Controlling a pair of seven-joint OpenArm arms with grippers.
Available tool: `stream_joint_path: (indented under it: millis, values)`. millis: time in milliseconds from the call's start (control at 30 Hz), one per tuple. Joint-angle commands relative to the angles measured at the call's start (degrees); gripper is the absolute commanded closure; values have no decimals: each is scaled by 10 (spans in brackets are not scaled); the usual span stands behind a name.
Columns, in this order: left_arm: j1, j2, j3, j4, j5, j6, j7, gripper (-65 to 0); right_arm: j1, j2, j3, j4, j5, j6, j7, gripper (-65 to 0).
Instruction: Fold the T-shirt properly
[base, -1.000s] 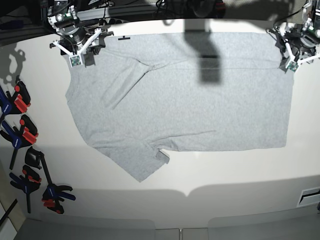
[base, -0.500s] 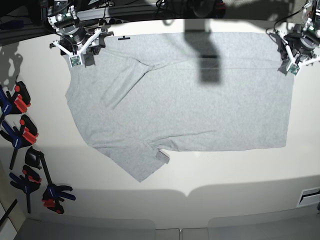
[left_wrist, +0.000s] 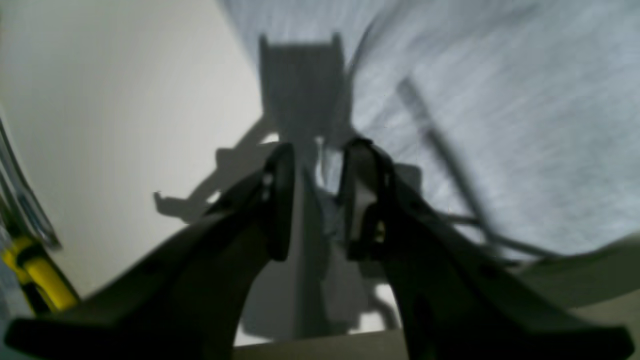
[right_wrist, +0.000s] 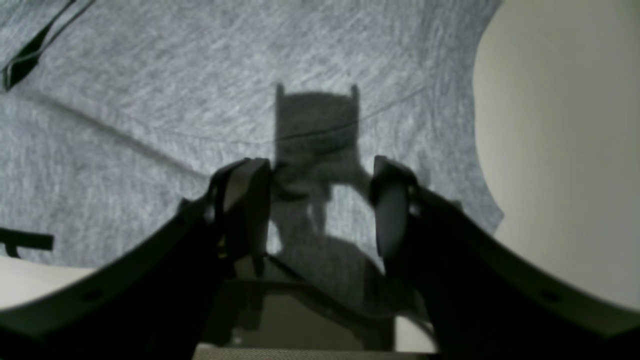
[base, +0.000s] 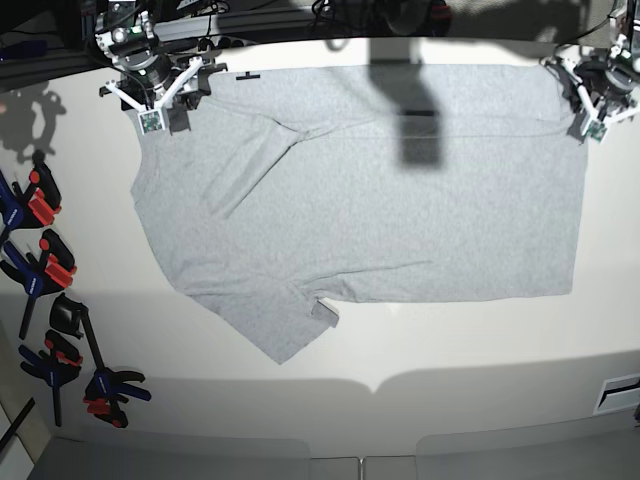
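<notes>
Two end effectors sit at the far corners of the T-shirt (base: 360, 190), which lies spread flat on the tabletop (base: 450, 360), plain grey side up, one sleeve jutting toward the near edge and the other folded in across the body near the far edge. That placement suits a fold: a grip on both far corners would let the arms carry the far edge over the cloth together.

On the right arm, the end effector (right_wrist: 320, 205) hangs with its jaws well apart above the cloth near the shirt's edge, nothing between them; it looks poised, not gripping. On the left arm, the end effector (left_wrist: 315, 200) has its jaws drawn fairly close with a narrow gap between them, right at the shirt's corner where cloth meets bare tabletop. The wrist view is blurred, so I cannot tell whether fabric is pinched there.

Several clamps (base: 45, 270) lie along the tabletop's side, well apart from the shirt and out of the way of any fold.
</notes>
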Motion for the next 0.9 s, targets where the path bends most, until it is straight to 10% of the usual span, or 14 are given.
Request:
stream_joint_path:
  millis: [0, 167, 300, 867]
  values:
    - [-5, -9, -6, 2, 1, 3, -3, -153, 0, 7, 3, 10, 0, -4, 10, -314]
    - [-11, -10, -6, 11, 2, 3, -4, -147, 0, 7, 3, 10, 0, -4, 11, -314]
    - [-23, -10, -6, 33, 2, 3, -4, 0, 0, 7, 3, 10, 0, -4, 10, -314]
    - [-54, -10, -6, 80, 187, 3, 2, 0, 0, 7, 3, 10, 0, -4, 9, -314]
